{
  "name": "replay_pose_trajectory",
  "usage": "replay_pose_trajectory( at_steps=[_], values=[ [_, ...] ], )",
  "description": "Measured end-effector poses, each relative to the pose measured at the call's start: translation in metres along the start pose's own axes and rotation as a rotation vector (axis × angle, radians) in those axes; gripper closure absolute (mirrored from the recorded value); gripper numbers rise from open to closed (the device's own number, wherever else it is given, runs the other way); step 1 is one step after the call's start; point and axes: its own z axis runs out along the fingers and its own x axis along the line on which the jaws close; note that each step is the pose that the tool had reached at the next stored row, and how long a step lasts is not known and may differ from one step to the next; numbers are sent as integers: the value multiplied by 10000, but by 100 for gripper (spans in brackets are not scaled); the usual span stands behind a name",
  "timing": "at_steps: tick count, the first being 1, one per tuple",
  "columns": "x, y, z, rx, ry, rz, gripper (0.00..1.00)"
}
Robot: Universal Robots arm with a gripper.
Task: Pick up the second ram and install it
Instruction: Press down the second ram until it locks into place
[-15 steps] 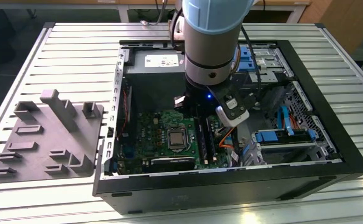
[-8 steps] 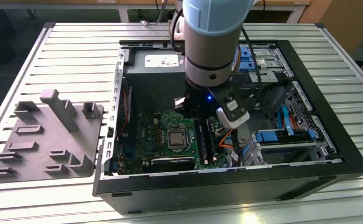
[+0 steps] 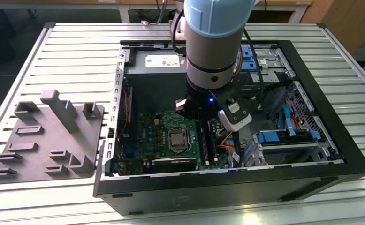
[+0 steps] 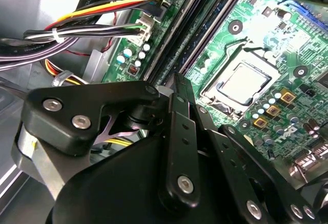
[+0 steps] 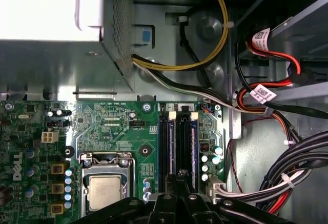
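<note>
Black open desktop computer case (image 3: pixel 332 154) lies on a ribbed white metal table (image 3: pixel 76 56), with a moulded grey plastic tray of upright blocks (image 3: pixel 45 140) beside it toward the exterior view's left. Silver-and-blue robot arm (image 3: pixel 214 42) reaches down into the case over the green motherboard (image 3: pixel 151 126), beside the square silver processor (image 3: pixel 178 139). Black linkage gripper (image 5: pixel 180 183) sits directly over the long black memory slots (image 5: pixel 165 142); its fingers (image 4: pixel 179 126) appear drawn together, and they clench nothing. Second ram, a thin dark stick (image 5: pixel 184 142), appears to stand edge-up in the slot below the fingertips; seating is not discernible. Bundled coloured cables (image 5: pixel 266 111) run alongside.
</note>
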Motion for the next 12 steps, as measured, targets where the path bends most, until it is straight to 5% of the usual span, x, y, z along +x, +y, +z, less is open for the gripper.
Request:
replay_pose_trajectory(
  at_steps=[12],
  values=[
    [-1, -44, -4, 1, 0, 0, 89]
  ],
)
